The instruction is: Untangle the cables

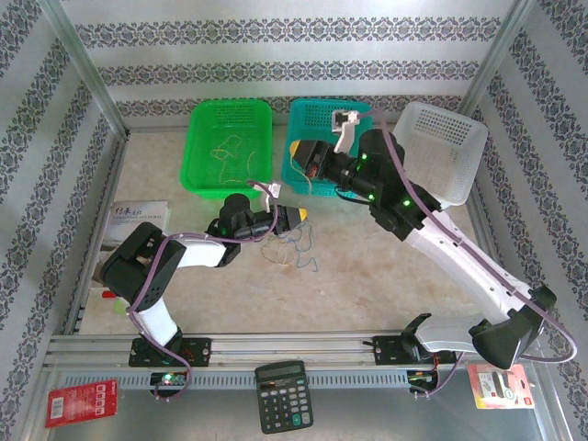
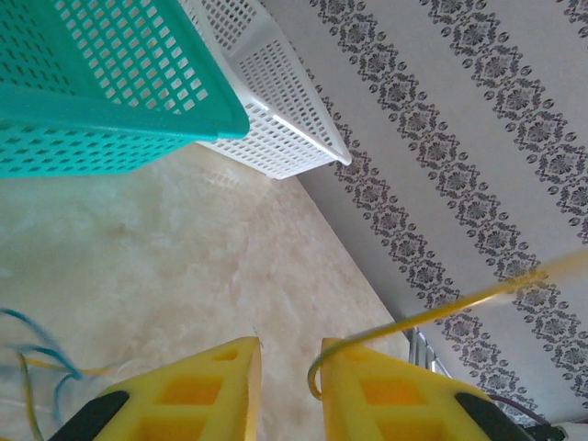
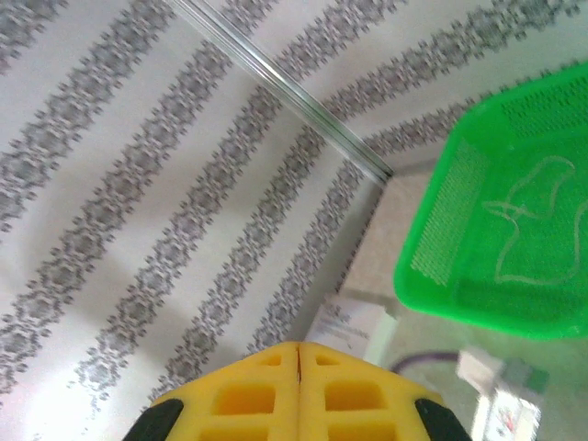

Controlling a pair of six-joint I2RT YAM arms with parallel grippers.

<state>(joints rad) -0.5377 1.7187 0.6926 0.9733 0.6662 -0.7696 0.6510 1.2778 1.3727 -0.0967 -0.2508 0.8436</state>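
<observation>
Top external view gives you the whole bench: a pale marbled table (image 1: pixel 367 285) inside walls of striped, patterned paper. The right arm (image 1: pixel 459 257) reaches from its base at the near right up toward the baskets. The left arm (image 1: pixel 197 253) folds low and points rightward across the middle of the table.

Three baskets stand along the far edge. A white basket (image 1: pixel 450 138) is turned at an angle on the right, a green basket (image 1: pixel 211 186) sits on the left, and a teal basket (image 1: pixel 299 184) is between them. A black calculator (image 1: pixel 282 395) lies in front of the near rail.

The right gripper (image 1: pixel 294 152) hangs over the teal basket. In the right wrist view its yellow fingers (image 3: pixel 248 395) are pressed flat together, most likely pinching a thin pale cable. The left gripper (image 1: pixel 296 217) sits low over the table, just on your side of the teal basket. In the left wrist view its jaws stand a little apart, and you can see the table through the slit.

Now the cables. A loose tangle of blue and pale cables (image 1: pixel 296 246) lies on the table just beside the left gripper, on its near side. The same strands show at the lower left of the left wrist view. One pale cable (image 1: pixel 223 152) lies by itself in the green basket. A yellow cable (image 2: pixel 459 301) runs in a nearly straight line from the upper right of the left wrist view down to the inner tip of the finger on that side, and curls there. It is not between the jaws. Whether it is hooked on that fingertip or only resting against it, you cannot tell from this angle.
</observation>
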